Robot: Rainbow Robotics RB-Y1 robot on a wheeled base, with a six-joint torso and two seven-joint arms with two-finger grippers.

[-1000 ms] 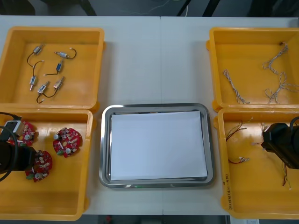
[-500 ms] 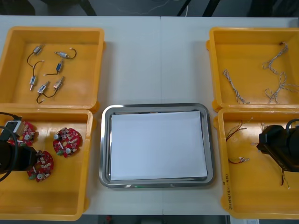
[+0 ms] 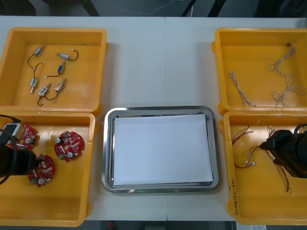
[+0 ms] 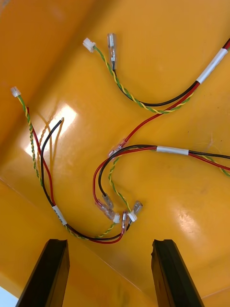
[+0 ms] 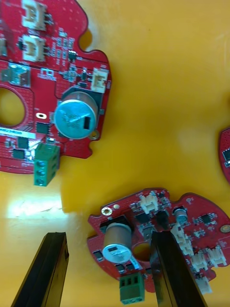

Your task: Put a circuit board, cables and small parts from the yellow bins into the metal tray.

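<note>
Nothing lay in the tray yet; every pick was left to do. Left jaws stood apart, a board between them, off-centre. Right jaws stood apart, red-and-yellow cables just beyond their gap. Small parts lay well apart from both.

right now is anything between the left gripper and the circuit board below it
Nothing visible does. The left gripper, open, hangs over a circuit board on the yellow bin floor; nothing lies on the board. The right gripper is open over the cables.
</note>
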